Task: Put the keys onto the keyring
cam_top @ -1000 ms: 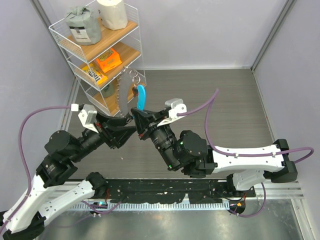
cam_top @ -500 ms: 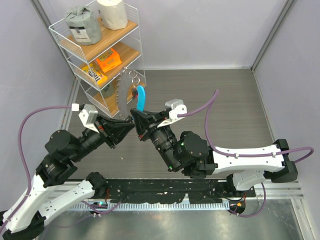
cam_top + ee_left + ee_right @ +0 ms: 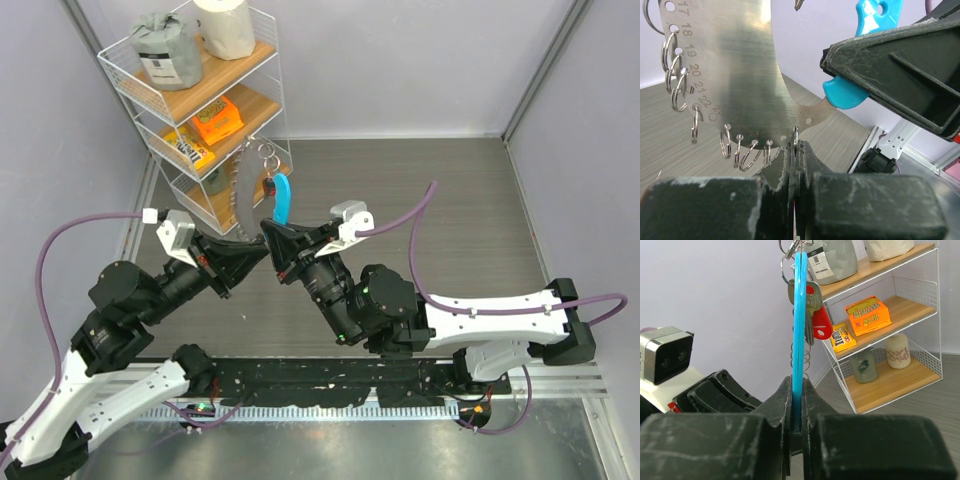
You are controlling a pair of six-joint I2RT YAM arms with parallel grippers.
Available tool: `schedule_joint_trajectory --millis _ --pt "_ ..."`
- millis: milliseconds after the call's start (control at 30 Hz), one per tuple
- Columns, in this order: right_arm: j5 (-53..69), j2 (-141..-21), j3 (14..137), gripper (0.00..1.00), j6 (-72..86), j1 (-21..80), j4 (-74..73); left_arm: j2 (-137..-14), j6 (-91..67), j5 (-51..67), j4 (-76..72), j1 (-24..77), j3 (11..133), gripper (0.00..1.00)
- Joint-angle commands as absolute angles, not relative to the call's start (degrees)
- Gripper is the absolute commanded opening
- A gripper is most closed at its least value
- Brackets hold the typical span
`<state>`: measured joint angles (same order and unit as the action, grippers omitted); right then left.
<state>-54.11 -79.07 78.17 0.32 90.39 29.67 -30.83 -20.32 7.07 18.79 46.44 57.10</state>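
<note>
Over the table [image 3: 450,220], just in front of the white wire rack [image 3: 262,60], both my claws meet nearly tip to tip in mid-air.

Right claw [image 3: 272,231]: closed on the lower end of the blue tag [image 3: 800,315], which stands upright and edge-on between the pads. The keyring [image 3: 786,250] sits at the tag's top end. A silver key [image 3: 810,299] and a red-headed key [image 3: 821,322] hang from it beside the tag.

Left claw [image 3: 794,152]: jaws fully together. The tips sit at the bottom edge of the numbered plate [image 3: 740,75], a curved sheet of steel stamped 17 to 22 along its holes. Small split rings [image 3: 747,155] hang from those holes. One of them drops right to my fingertips. Whether it is pinched between the pads I cannot tell.

From above, the plate shows as a toothed arc hanging just left of the blue tag, between it and the rack.

Rack shelves hold an orange box [image 3: 867,315], a yellow packet [image 3: 842,337], and two jars on the bottom shelf.
</note>
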Motion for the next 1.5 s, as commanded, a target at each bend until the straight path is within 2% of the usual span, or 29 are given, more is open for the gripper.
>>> schedule_joint_trajectory --millis 0,233,833,1467 --pt "-53.3 -76.4 76.9 0.06 0.2 91.1 32.5 -29.3 -18.9 7.3 16.6 46.4 57.3 0.0" --pt "-54.3 -74.6 73.0 0.06 0.6 91.3 33.3 -26.1 -18.5 7.9 15.5 46.4 54.3 0.0" --pt "-52.7 -76.6 74.3 0.06 3.8 92.0 30.1 -25.9 -17.7 7.8 15.3 46.4 53.9 0.0" --pt "-56.1 -66.8 60.1 0.06 19.5 92.0 29.0 -23.5 -18.0 8.3 13.2 46.4 51.7 0.0"
